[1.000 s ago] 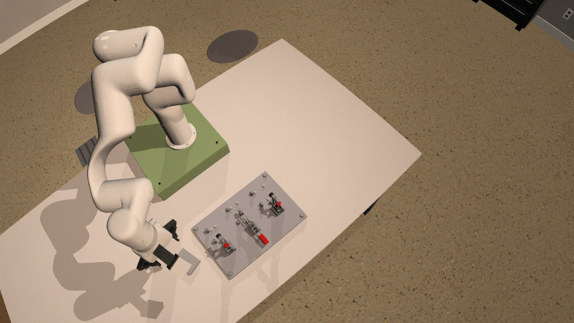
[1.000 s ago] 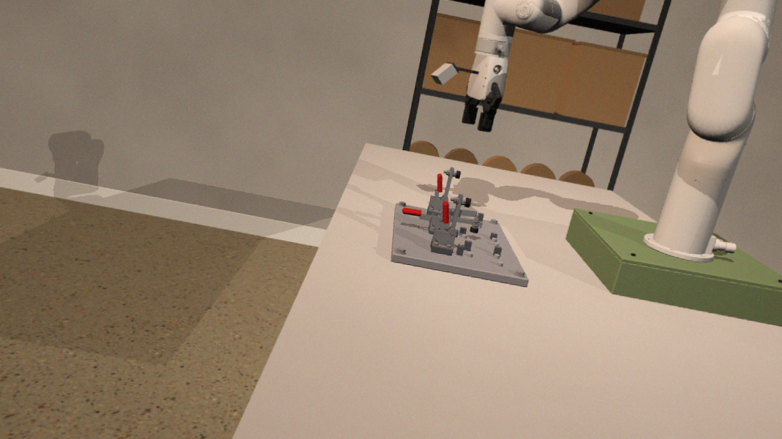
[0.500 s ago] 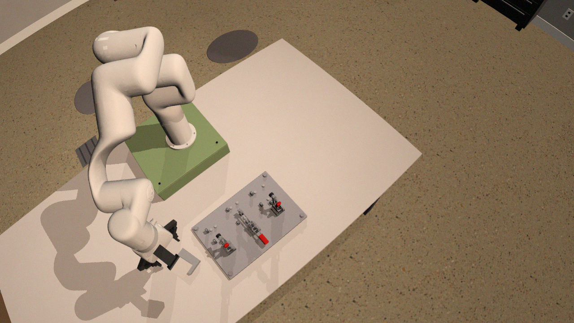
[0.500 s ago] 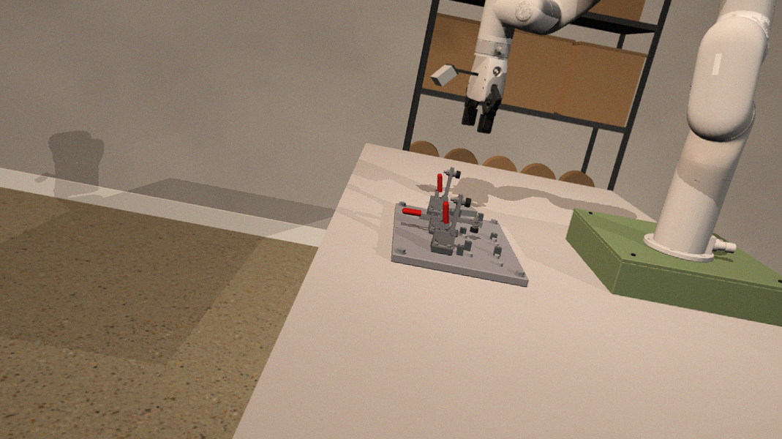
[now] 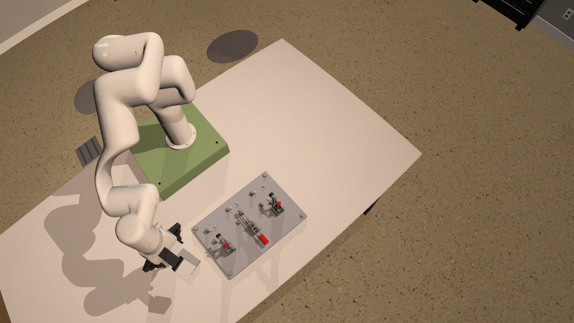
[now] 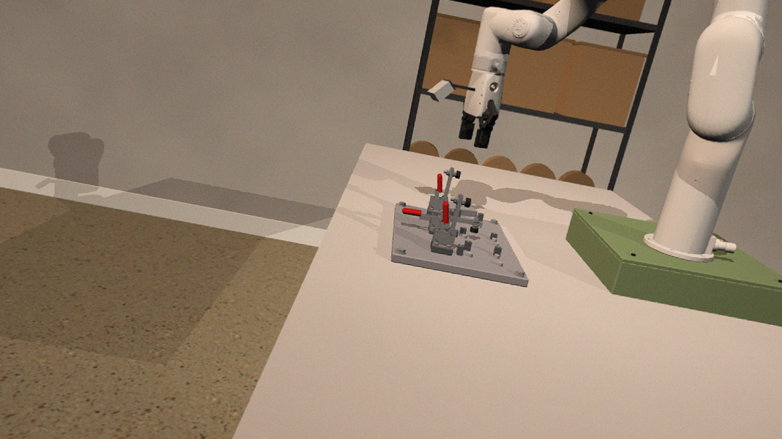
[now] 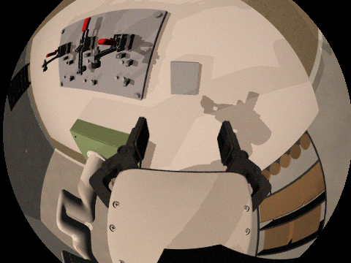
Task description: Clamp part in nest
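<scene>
The part, a flat grey block, lies on the table beside the fixture plate. In the top view the wrist camera housing partly covers it. My gripper is open and empty, high above the table, pointing down. The middle clamp has its bar low and its red handle out flat. The clamp nearest the part and the far clamp stand open, bars raised. No part shows in any nest.
The green robot base stands beside the fixture. Small pads and blocks rise from the plate, with bolts at its corners. The raised clamp bars and handles stand well above the plate. A shelf stands behind the table.
</scene>
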`<state>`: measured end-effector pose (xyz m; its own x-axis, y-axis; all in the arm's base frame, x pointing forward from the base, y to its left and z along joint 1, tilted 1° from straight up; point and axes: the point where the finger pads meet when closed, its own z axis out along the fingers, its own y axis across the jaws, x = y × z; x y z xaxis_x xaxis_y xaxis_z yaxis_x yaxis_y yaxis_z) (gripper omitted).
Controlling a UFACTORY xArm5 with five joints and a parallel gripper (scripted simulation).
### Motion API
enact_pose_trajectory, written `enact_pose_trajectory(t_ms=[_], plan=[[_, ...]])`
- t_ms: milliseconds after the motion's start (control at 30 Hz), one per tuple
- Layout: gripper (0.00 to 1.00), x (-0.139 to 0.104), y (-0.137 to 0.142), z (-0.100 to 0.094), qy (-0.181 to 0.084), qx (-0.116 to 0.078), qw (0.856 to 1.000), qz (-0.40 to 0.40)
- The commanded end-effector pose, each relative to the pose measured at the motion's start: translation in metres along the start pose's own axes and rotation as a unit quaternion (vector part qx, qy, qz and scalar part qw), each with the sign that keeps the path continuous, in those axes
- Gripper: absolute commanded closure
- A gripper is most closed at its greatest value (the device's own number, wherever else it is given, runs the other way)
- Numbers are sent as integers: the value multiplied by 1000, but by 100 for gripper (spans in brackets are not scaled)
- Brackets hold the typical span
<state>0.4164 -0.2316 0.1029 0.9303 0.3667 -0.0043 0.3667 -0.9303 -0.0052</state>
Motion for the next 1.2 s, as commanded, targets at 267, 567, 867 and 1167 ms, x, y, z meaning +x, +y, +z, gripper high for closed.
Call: enact_pose_trajectory(t_ms=[267, 567, 867, 1167], plan=[[0, 2, 1, 52, 2, -2, 1000, 0], [0, 3, 0, 95, 2, -2, 1000, 0], [0, 4, 0, 116, 2, -2, 1000, 0], [0, 4, 0, 125, 2, -2, 1000, 0]])
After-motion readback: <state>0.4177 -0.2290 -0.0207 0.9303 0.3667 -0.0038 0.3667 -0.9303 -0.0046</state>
